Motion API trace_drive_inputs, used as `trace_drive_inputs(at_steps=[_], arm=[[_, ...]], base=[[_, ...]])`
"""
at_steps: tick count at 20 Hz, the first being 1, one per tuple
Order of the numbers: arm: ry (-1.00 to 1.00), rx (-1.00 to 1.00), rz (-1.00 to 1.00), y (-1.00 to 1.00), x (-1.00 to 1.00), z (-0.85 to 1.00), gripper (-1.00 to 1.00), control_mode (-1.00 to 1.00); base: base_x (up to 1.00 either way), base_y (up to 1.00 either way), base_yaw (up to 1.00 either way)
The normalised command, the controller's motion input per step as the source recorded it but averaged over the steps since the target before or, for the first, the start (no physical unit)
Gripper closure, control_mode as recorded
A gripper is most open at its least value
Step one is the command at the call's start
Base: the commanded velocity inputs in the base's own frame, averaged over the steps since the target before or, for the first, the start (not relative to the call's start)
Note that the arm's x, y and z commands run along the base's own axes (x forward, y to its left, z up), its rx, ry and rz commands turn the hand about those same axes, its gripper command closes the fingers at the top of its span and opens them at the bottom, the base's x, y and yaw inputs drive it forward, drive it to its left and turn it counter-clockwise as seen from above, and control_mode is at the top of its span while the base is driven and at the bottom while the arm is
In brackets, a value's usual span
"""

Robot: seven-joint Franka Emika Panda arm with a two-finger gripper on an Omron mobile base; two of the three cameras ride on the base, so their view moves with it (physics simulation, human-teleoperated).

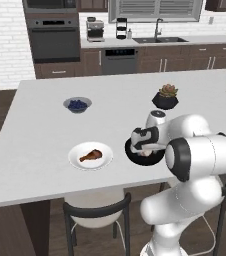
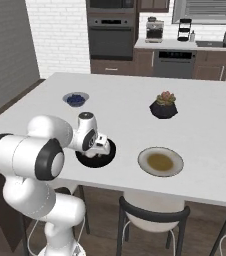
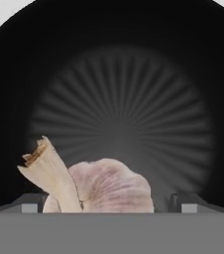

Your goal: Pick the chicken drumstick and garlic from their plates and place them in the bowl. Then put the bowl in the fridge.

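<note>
We're low over the glossy black round bowl [image 3: 112, 74], two-finger gripper [image 3: 112, 206] jaws spread clear of the pale pink-tinged garlic bulb [image 3: 106, 188] lying between them in the bowl, stem tilted up-left; reddish-brown chicken drumstick [image 1: 90, 156] sits on the white plate [image 1: 75, 161] to our left.

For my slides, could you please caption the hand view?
Open gripper over the black bowl, the garlic between its fingertips.

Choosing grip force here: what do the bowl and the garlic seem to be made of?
Bowl: glossy black, probably glazed ceramic or hard plastic; a soft sheen with radial streaks shows inside. Garlic: papery pale skin tinged pink, with a dry tan stem; likely firm beneath.
</note>
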Motion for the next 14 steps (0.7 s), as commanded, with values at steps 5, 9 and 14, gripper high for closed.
trace_drive_inputs(at_steps=[5,9,14], arm=[[0.00,0.00,0.01,0.06,-0.01,0.28,-1.00,-1.00],[0.01,0.01,0.01,0.12,-0.09,0.69,-1.00,-1.00],[0.02,0.00,0.00,0.07,0.00,-0.02,-1.00,-1.00]], base=[[0.00,0.00,0.00],[0.00,0.00,0.00],[0.00,0.00,0.00]])
